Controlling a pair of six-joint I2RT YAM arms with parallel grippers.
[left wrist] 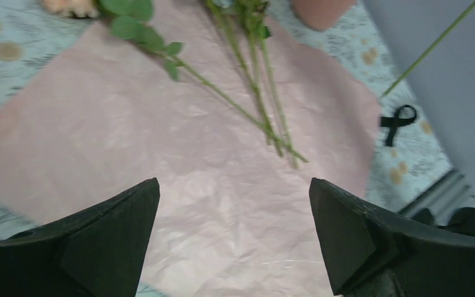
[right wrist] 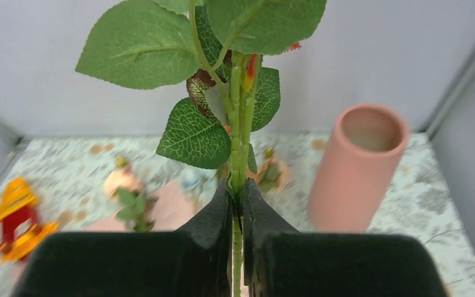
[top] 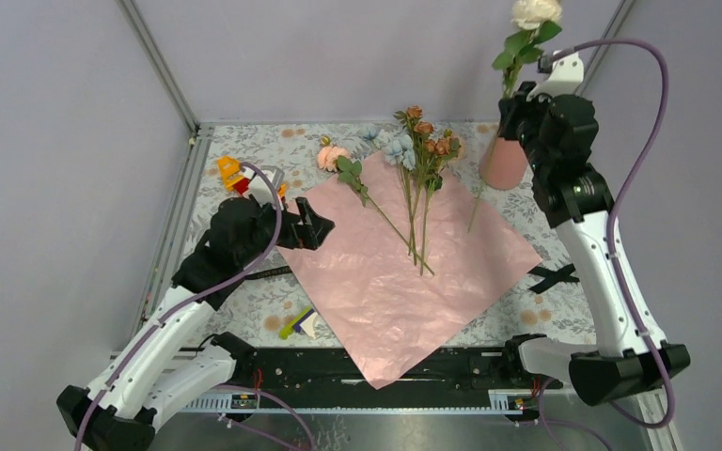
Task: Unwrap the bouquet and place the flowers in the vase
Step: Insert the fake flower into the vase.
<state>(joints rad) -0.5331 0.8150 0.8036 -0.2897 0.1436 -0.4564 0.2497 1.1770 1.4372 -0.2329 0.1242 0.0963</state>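
One cream-white flower stands upright in my right gripper, which is pinched tight on its stem and held high near the vase at the table's far right corner. Several other flowers lie on the pink paper mid-table. My left gripper hangs wide open and empty over the paper's left side.

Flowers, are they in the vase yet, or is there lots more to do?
Done: the pink paper is spread flat and the black ribbon is off. In hand: the right gripper is shut on the white flower, held up beside the vase, whose mouth looks empty. The left gripper is open, holding nothing. Left: the peach flower, blue flower and rust flowers lie on the paper.
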